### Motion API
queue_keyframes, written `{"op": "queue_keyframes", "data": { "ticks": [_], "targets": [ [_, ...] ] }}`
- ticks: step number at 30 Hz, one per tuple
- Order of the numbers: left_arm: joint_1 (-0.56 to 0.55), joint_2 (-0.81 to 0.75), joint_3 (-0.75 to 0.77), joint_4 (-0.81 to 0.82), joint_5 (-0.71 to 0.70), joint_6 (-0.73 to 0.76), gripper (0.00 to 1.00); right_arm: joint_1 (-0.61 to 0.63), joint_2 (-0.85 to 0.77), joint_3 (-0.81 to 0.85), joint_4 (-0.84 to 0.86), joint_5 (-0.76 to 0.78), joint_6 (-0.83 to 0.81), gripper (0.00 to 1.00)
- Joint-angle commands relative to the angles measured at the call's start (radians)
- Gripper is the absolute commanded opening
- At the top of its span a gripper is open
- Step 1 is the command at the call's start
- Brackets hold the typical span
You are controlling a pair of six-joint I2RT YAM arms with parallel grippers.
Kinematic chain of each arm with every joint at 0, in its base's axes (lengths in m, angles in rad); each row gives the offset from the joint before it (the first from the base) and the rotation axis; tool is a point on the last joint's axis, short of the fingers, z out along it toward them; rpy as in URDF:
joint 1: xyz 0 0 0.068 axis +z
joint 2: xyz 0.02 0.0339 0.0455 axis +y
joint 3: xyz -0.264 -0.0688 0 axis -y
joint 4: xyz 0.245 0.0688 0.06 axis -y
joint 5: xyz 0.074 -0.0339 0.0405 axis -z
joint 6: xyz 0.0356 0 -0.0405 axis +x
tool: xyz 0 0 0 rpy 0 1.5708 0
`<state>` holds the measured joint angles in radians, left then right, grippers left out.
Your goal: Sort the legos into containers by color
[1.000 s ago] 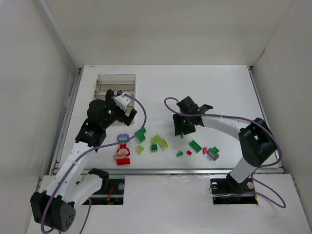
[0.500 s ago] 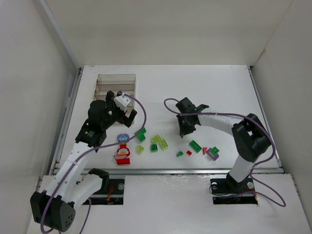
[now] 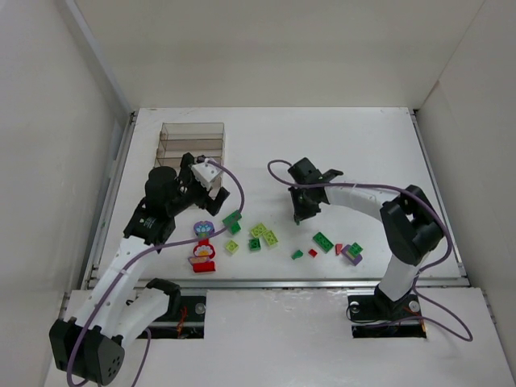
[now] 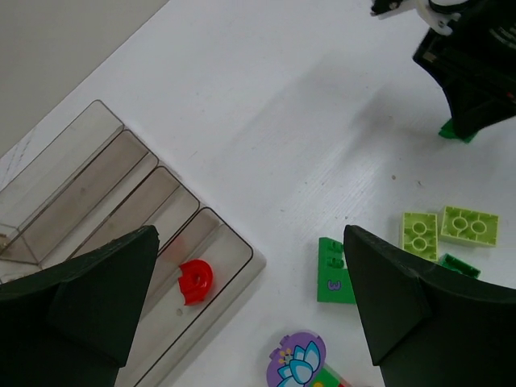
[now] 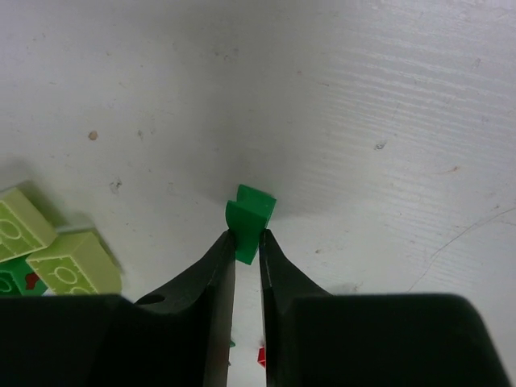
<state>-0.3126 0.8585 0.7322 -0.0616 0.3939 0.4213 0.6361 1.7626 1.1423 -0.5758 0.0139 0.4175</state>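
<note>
My right gripper [image 5: 247, 235] is shut on a small dark green brick [image 5: 250, 216] that rests on the white table; from above the gripper [image 3: 301, 211] points down just right of the middle. My left gripper [image 4: 250, 235] stands wide open with nothing between its fingers, hovering by the near end of the clear brownish tray [image 4: 242, 256]; the top view shows it [image 3: 211, 187] over the tray's near right corner. A red curved piece [image 4: 195, 280] lies in the tray's nearest compartment. A green brick [image 4: 333, 270], lime bricks [image 4: 443, 230] and the flower-topped piece [image 4: 297, 359] lie below.
More loose bricks are scattered near the front edge: lime ones [image 3: 263, 234], a green one [image 3: 323, 240], a small red one [image 3: 313, 252] and a purple-green one [image 3: 351, 255]. White walls close in the table on the left, back and right.
The right jaws have closed on the green brick, and that arm has shifted slightly left. The left gripper has turned a little and stays open.
</note>
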Motion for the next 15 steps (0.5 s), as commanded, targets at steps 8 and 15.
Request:
{"op": "queue_keyframes", "data": {
  "ticks": [8, 15],
  "targets": [
    [-0.003, -0.022, -0.004, 0.075, 0.397, 0.272, 1.00, 0.005, -0.180, 0.342, 0.070, -0.391, -0.111, 0.00],
    [-0.054, 0.063, 0.064, 0.230, 0.476, 0.286, 1.00, 0.025, -0.199, 0.402, 0.211, -0.607, -0.033, 0.00]
  ]
}}
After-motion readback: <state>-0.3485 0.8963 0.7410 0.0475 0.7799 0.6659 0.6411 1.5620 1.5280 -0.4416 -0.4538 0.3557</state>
